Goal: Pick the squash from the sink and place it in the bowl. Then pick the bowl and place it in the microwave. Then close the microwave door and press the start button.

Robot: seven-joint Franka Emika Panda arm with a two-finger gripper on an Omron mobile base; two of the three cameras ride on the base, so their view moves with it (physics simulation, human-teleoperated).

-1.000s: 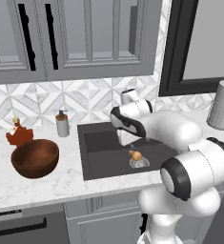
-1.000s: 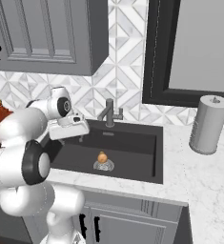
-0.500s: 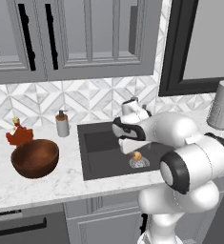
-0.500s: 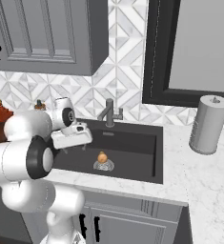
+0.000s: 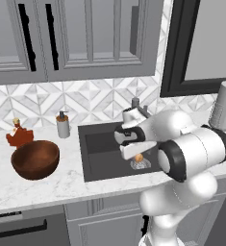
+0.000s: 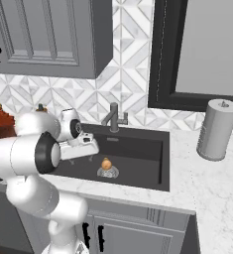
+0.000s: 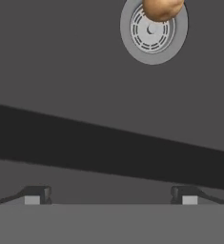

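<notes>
The squash (image 6: 106, 164) on the sink (image 6: 138, 171) drain looks light, hard, rounded — likely slippery; grip across its bulb. Jaws wide apart, holding nothing.

Grey panelled wall cabinets (image 5: 85, 38) above white-and-grey geometric backsplash tiles (image 6: 133, 99); pale marble counter (image 5: 47, 187) over grey base cabinets (image 6: 138, 233).

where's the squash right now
The squash sits on the round metal drain at the bottom of the sink, in front of the faucet and right of the open gripper.
</notes>
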